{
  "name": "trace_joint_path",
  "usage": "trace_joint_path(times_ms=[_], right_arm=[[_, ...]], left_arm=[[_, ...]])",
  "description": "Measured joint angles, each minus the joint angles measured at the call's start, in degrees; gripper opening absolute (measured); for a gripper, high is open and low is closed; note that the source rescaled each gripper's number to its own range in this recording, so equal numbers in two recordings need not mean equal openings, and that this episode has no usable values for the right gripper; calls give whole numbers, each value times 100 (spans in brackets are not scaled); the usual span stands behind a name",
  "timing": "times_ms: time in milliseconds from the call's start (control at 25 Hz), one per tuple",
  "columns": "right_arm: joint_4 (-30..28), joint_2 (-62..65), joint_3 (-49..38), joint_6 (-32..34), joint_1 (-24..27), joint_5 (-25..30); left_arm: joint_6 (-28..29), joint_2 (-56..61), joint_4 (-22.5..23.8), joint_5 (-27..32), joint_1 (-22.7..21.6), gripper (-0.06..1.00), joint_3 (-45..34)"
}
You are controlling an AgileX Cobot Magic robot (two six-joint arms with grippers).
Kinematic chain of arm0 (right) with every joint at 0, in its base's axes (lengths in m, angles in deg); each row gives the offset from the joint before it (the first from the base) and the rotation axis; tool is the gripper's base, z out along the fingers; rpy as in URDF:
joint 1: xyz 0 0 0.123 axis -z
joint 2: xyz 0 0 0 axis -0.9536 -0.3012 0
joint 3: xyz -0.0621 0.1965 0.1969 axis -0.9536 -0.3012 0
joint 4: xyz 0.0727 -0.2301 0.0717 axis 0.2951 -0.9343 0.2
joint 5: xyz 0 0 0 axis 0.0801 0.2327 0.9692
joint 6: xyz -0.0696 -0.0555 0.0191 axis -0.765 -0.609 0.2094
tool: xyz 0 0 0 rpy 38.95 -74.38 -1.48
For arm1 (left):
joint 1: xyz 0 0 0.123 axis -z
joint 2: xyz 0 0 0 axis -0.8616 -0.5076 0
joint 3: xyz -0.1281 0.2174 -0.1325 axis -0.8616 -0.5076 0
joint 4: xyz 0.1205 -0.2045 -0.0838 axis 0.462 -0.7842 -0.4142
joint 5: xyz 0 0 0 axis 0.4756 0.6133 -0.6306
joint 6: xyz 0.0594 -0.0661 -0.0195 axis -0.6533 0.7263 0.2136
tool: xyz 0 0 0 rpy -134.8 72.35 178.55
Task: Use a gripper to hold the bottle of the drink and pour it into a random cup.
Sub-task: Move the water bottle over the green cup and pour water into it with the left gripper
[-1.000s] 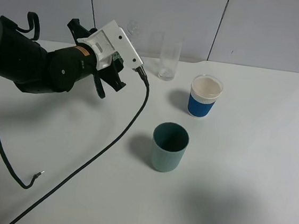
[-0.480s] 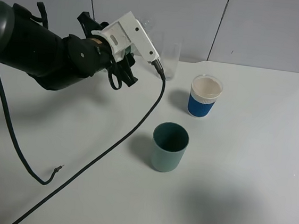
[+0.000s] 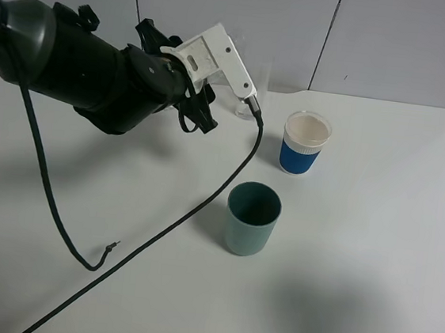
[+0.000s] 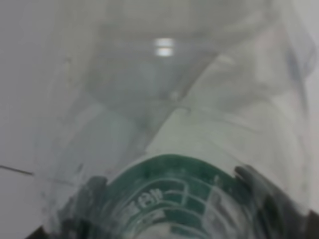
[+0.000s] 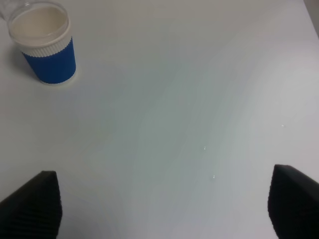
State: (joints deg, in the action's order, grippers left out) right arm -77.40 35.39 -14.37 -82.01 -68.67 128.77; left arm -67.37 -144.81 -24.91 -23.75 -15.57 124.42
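Jaws of the left gripper [image 3: 197, 113] are clamped tight on the small clear plastic bottle with a green, white-lettered label [image 4: 169, 124]. In the left wrist view the bottle's clear body fills the frame, with dark fingers [image 4: 271, 199] pressing on either side of the label. From the high camera, that gripper hangs above the white table [image 3: 372, 262] at about 11 o'clock from the plain teal-green opaque plastic cup [image 3: 252, 217], well apart from it. The bottle is almost wholly hidden there behind the black arm. The teal-green cup stands upright near the table's middle, with a blue-and-white cup [image 3: 304, 143] at its 1 o'clock. A black cable [image 3: 203, 200] trails from the left gripper across the table, passing at the cup's 9 o'clock. Jaws of the right gripper [image 5: 162, 209] stand wide apart with nothing between them.
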Motion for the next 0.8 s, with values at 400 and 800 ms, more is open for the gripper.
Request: trace_joint_path(times_ms=[400, 800], right_arm=[[0, 0, 0, 0, 0, 0], [0, 0, 0, 0, 0, 0]], left_arm=[[-1014, -367, -827, 64, 286, 1, 611], [-2072, -556, -1495, 151, 411, 1, 1066]])
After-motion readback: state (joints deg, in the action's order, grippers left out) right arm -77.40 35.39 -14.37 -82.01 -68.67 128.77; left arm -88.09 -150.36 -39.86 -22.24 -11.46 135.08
